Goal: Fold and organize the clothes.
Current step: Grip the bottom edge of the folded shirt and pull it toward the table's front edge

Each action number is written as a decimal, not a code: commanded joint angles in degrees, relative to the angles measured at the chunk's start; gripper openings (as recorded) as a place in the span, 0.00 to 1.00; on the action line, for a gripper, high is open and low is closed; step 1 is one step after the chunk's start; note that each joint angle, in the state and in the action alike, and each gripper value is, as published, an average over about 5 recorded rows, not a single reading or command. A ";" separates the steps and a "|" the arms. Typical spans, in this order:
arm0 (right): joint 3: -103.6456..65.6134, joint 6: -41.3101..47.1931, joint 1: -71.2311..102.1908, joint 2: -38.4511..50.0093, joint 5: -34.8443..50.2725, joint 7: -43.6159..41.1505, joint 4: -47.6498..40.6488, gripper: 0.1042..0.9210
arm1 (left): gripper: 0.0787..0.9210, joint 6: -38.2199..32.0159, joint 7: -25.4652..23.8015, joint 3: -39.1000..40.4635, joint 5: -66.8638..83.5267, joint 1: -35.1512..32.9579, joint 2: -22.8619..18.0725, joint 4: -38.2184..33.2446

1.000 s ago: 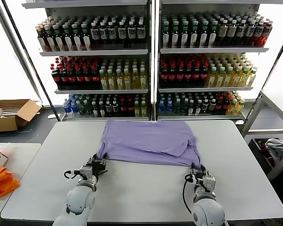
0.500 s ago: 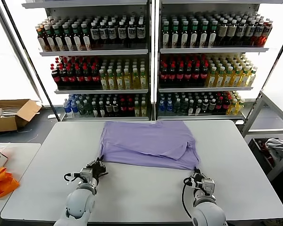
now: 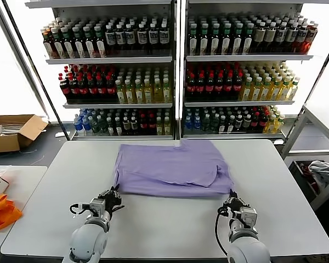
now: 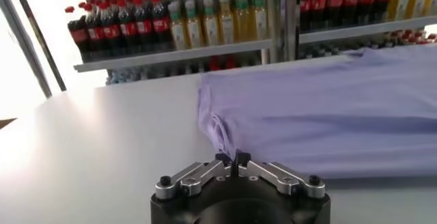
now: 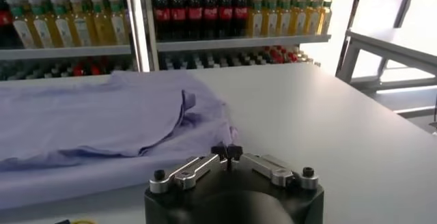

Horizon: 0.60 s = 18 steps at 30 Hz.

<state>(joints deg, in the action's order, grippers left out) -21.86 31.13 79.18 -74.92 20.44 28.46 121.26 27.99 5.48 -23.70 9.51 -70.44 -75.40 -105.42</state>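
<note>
Shelving (image 3: 178, 71) with bottled drinks ran along the back, behind the white counter (image 3: 170, 219). Lavender T-shirt (image 3: 172, 169) lay folded over itself, centred toward the counter's far side, near hem facing the arms. Cardboard box (image 3: 13, 133) sat on the floor far left; orange fabric (image 3: 1, 211) on the side table. Left pincer (image 3: 111, 197) rested low at the shirt's near-left corner, fingers together, holding a pinch of cloth. Right pincer (image 3: 233, 201) sat by the near-right corner, fingers together, also holding cloth.

A shop-like test space.
Far shelves (image 3: 175, 60) hold rows of bottled drinks (image 3: 107, 38) behind a grey worktop (image 3: 164, 219); a cardboard box (image 3: 13, 133) sits far left.
</note>
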 commanded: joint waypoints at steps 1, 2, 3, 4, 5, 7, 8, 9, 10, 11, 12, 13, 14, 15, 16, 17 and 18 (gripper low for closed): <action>-1.45 0.40 4.16 0.23 -0.06 0.25 4.46 0.00 | 0.03 1.83 0.51 -0.70 2.26 -5.73 1.84 -9.26; -1.82 0.56 5.17 0.32 -0.03 0.41 4.93 0.00 | 0.03 1.98 0.77 -0.83 2.52 -6.69 2.19 -10.13; -2.17 0.74 6.32 0.41 0.01 0.59 5.41 0.00 | 0.03 2.12 1.13 -0.95 2.82 -7.83 2.51 -11.04; -2.49 0.93 7.57 0.51 0.05 0.77 5.97 0.00 | 0.03 2.27 1.60 -1.03 3.21 -9.12 2.82 -12.16; -2.72 1.06 8.83 0.68 0.08 0.91 6.49 0.00 | 0.03 2.38 2.08 -1.06 3.60 -10.57 3.11 -13.34; -3.19 1.21 11.83 1.18 0.24 1.01 7.67 0.00 | 0.03 2.46 3.20 -1.08 4.52 -14.28 3.63 -15.90; -3.39 1.23 13.32 1.45 0.43 1.05 8.22 0.00 | 0.03 2.45 3.80 -1.07 4.99 -16.07 3.84 -17.17; -3.65 1.21 14.84 1.74 0.77 1.10 8.73 0.00 | 0.03 2.34 4.47 -1.03 5.35 -18.02 4.03 -18.41; -3.91 1.16 16.25 1.99 1.22 1.16 9.20 0.00 | 0.03 2.17 5.14 -0.97 5.63 -19.89 4.17 -19.62; -4.21 1.08 17.47 2.22 1.79 1.29 9.61 0.00 | 0.03 1.97 5.76 -0.89 5.77 -21.48 4.24 -20.62; -4.52 0.98 18.77 2.48 2.48 1.47 10.08 0.00 | 0.03 1.73 6.31 -0.72 5.84 -23.36 4.35 -21.75; -4.81 0.88 19.97 2.74 3.10 1.63 10.52 0.00 | 0.03 1.47 6.80 -0.52 5.82 -25.14 4.41 -22.76; -5.01 0.78 21.05 2.99 3.69 1.80 10.93 0.00 | 0.03 1.29 7.20 -0.30 5.77 -26.77 4.40 -23.59; -5.18 0.72 22.07 3.24 4.27 2.00 11.36 0.00 | 0.03 1.11 7.58 -0.04 5.72 -28.39 4.38 -24.27; -5.27 0.70 22.92 3.44 4.70 2.19 11.74 0.00 | 0.03 0.92 7.90 0.20 5.59 -29.93 4.34 -24.82; -5.29 0.71 23.50 3.59 4.95 2.35 12.04 0.00 | 0.03 0.77 8.16 0.37 5.39 -31.03 4.24 -25.11; -5.27 0.72 23.89 3.69 5.18 2.50 12.31 0.00 | 0.03 0.57 8.35 0.46 5.14 -31.95 4.13 -25.17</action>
<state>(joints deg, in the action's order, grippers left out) -25.95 31.94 95.40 -72.00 23.45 30.64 130.63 29.36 10.17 -23.95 13.72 -86.28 -71.85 -121.24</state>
